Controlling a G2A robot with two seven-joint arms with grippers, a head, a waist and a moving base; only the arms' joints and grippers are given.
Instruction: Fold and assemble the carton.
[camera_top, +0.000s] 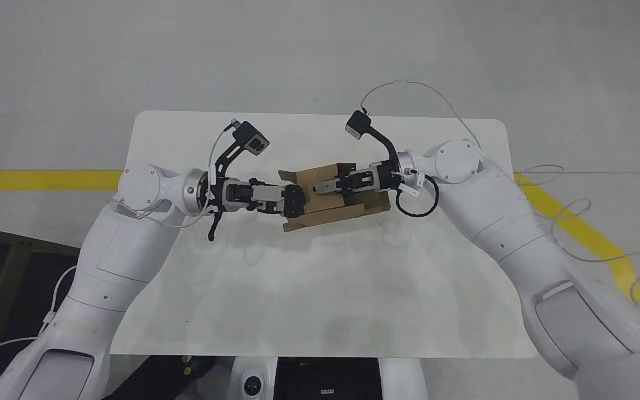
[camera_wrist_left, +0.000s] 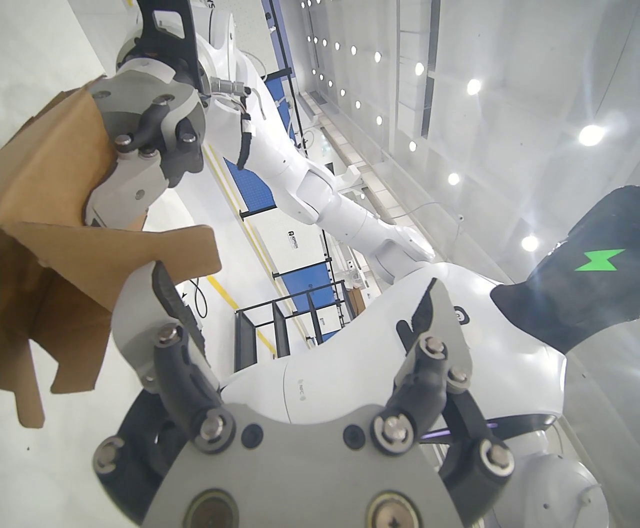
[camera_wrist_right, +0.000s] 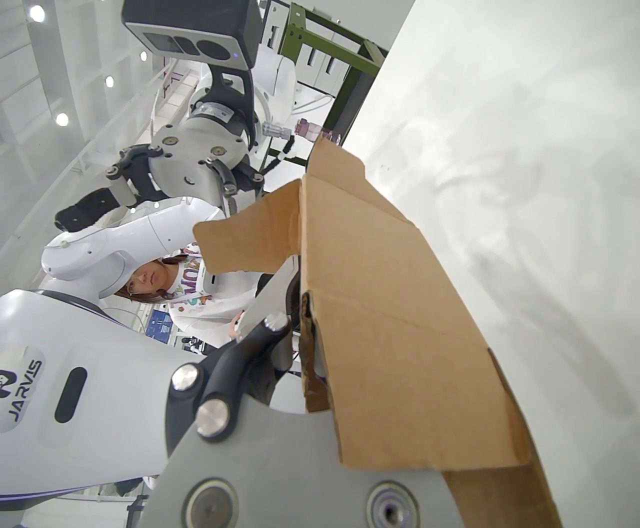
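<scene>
1. The carton (camera_top: 340, 205) is held in the air above the middle of the table (camera_top: 400, 290), between the two grippers. It is a brown cardboard blank, partly opened into a shallow box shape.

2. The right gripper (camera_top: 327, 186) comes in from the right and meets the carton's far wall. Its jaws are narrow and appear closed on that wall. One finger (camera_wrist_right: 272, 305) lies against the inner face, and the other is hidden behind the cardboard.

3. The left gripper (camera_top: 292, 202) is at the carton's left end with its jaws wide, holding nothing. One pad (camera_wrist_left: 172, 300) sits just beside a loose flap (camera_wrist_left: 185, 250). Whether the two touch cannot be told.

4. Done so far, as judged from the views: the blank is lifted out of flat, and its walls stand at angles to one another.

5. Left to do: the end flaps stick out unfolded, no side is closed, and the walls look skewed, not square. The flaps need folding inward and tucking, at the left end first.

6. Stage: early to middle. The right arm probably serves as the anchor while the left is placed to push the flap.
</scene>
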